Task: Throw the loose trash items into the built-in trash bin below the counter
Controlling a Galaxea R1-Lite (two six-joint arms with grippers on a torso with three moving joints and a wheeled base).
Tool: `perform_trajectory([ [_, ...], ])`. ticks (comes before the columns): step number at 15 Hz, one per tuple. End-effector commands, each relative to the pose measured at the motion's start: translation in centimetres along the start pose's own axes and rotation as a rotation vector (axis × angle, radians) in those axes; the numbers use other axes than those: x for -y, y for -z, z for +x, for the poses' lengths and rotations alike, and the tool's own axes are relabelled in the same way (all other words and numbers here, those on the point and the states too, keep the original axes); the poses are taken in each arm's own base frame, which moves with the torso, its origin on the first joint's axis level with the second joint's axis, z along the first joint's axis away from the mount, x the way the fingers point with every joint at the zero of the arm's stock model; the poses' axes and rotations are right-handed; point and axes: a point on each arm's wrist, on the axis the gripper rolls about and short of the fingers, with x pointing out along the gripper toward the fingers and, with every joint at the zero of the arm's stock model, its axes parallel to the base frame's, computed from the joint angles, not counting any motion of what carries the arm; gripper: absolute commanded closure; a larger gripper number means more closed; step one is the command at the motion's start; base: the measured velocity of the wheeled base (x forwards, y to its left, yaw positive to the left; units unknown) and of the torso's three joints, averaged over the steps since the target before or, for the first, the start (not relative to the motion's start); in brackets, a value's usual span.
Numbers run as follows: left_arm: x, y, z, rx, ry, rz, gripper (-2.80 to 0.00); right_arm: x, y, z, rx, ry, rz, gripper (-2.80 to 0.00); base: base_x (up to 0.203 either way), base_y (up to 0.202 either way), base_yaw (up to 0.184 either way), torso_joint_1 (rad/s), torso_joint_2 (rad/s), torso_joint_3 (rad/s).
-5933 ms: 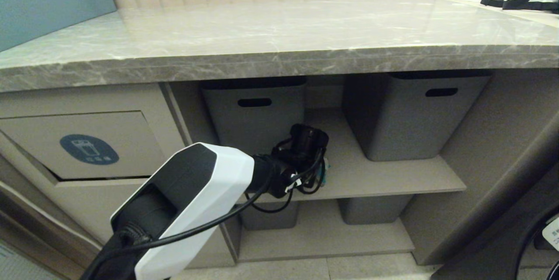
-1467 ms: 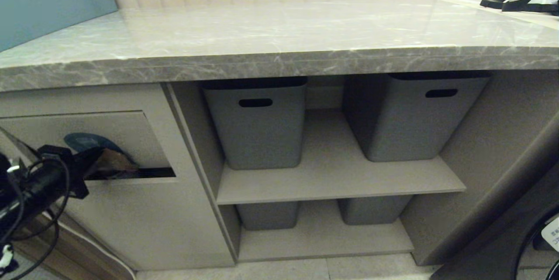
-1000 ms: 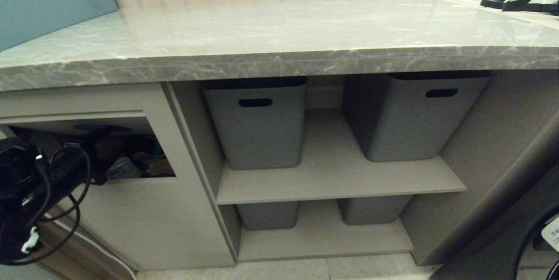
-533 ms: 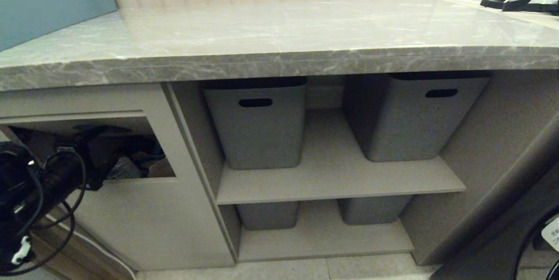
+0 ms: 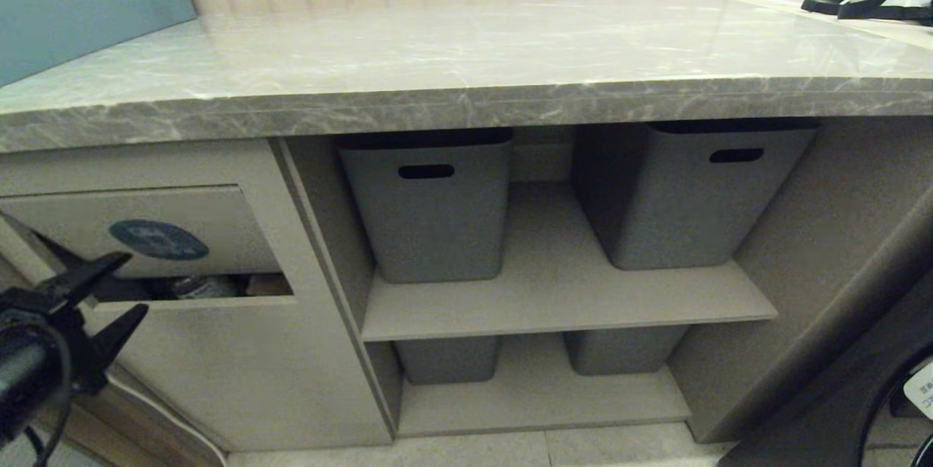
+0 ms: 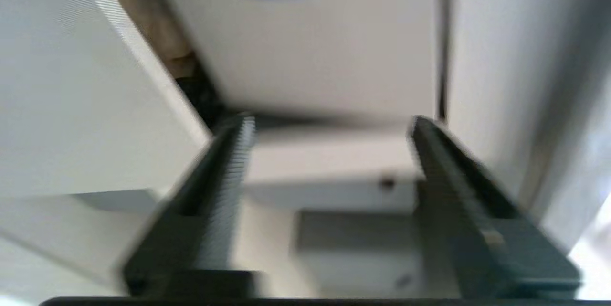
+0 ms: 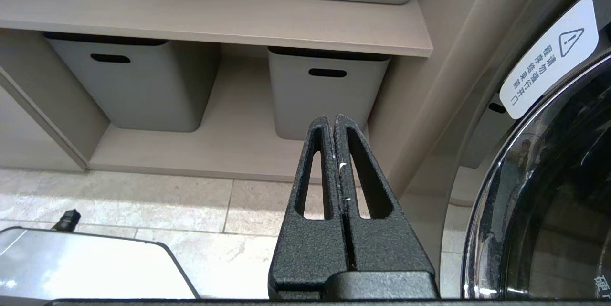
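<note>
The left gripper (image 5: 120, 285) is hanging just in front of the built-in trash bin (image 5: 157, 234), its jaws spread apart and holding nothing, so the drop looks done. The flap is sitting ajar; through the gap below it, litter is showing inside, though I cannot pick out the cardboard scraps. Next, I'd judge, the arm needs to clear the cabinet. The right gripper (image 7: 334, 122), pinched together and empty, is idling near the grey tubs (image 7: 329, 89).

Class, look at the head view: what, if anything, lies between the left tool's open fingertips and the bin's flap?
Nothing: in the head view the left tool hangs open before the flap, with only bare cabinet front between.
</note>
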Motion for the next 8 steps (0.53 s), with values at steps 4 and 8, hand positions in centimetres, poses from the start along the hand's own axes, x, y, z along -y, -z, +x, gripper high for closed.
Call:
perform_trajectory([
  [4,2.1,1.9,-5.5,-0.078,0.08,0.517,0.0,0.0,0.0,0.0,0.0,-0.001,-0.001,0.0,0.0,0.0,0.0,0.0,0.0,0.0],
  [8,0.7,4.7,-10.1,-0.281,0.018,0.969,0.0,0.0,0.0,0.0,0.0,-0.001,-0.001,0.0,0.0,0.0,0.0,0.0,0.0,0.0],
])
